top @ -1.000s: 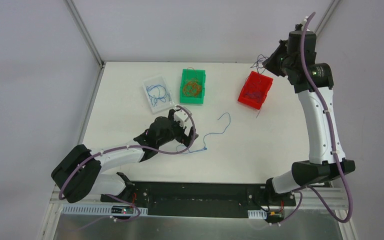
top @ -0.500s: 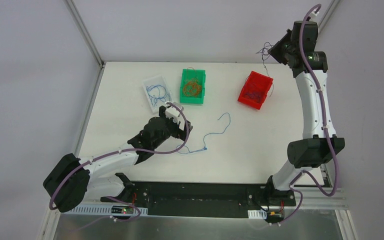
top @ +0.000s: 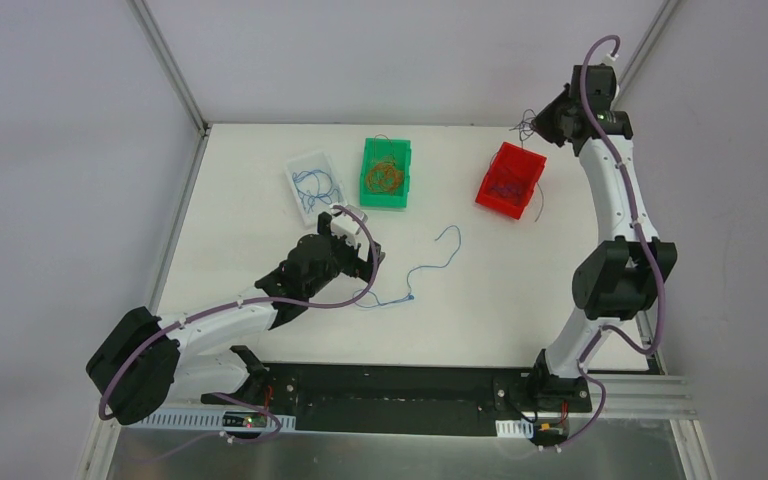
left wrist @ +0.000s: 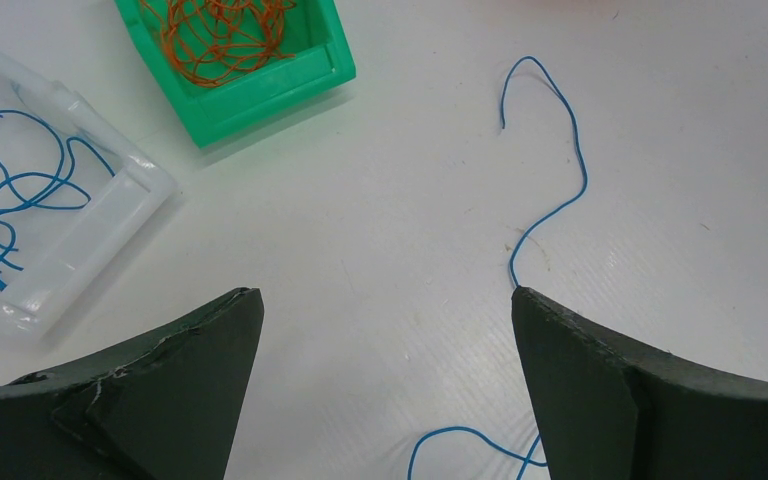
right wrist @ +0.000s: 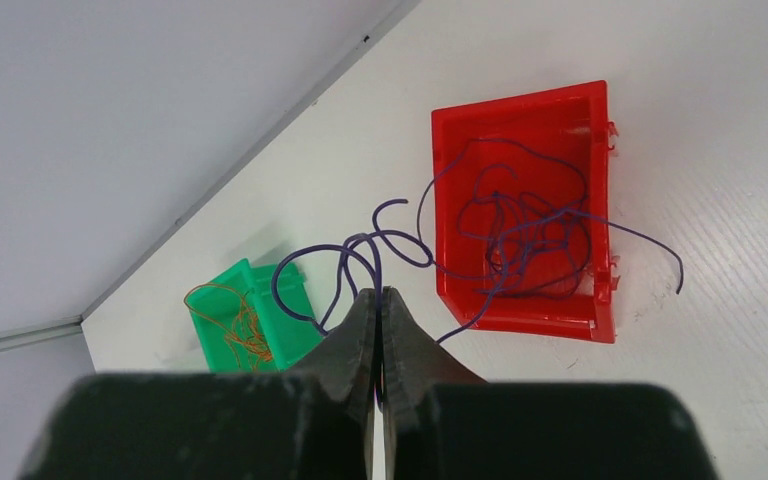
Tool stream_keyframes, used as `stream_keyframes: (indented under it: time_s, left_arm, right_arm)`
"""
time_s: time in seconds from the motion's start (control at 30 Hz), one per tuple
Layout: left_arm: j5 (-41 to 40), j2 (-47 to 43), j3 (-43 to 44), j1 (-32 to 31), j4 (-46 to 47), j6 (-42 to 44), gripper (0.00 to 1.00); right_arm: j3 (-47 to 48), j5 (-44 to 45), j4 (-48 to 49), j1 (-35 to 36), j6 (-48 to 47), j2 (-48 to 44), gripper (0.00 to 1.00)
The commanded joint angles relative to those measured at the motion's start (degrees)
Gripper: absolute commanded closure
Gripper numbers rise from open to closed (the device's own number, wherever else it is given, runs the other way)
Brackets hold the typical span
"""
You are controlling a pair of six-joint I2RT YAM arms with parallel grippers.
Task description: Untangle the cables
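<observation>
**Purple strand pinched high, blue one waiting on the table**

Up at the far side, to the right of the green bin point(left wrist: 270, 95), the right gripper point(right wrist: 380, 295) hangs above the red bin point(right wrist: 520, 310) with its jaws pressed tight together on a loop of the dark purple cables point(right wrist: 500, 230). Most of that bundle sits snarled inside the red bin, and one tail spills over its wall onto the table point(left wrist: 410, 200).

The left gripper point(left wrist: 385, 300) hovers low on the near side of the green bin, jaws spread wide and holding nothing. A loose blue cable point(left wrist: 585, 170) snakes across the table just ahead of it. The orange cables point(left wrist: 220, 40) lie coiled in the green bin. More blue cables point(left wrist: 20, 190) rest in the clear tray point(left wrist: 90, 243) just left of it.

These wires look hair-thin and nearly weightless, limp but with a springy curl, so I'd expect them to snag on each other and drag the whole knot up if pulled fast. A pinch on a single strand near a free end, away from the crossings, looks like the safest hold. The blue one lies flat, so the fingertips will need to come right down to the surface.
</observation>
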Motion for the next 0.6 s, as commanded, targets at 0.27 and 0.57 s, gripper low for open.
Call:
stream_keyframes:
  time_s: [0.27,0.57]
  left_arm:
    - [-0.4,-2.9,-1.0,0.4,0.6,0.6,0.01]
    - [-0.1,-2.5,-0.8,0.5,0.6,0.6,0.01]
  right_arm:
    - [7.4,-2.7,2.2,-0.1,-0.8,-8.7,1.0]
    - [16.3,-5.9,1.4,-0.1,-0.3,-7.1,1.0]
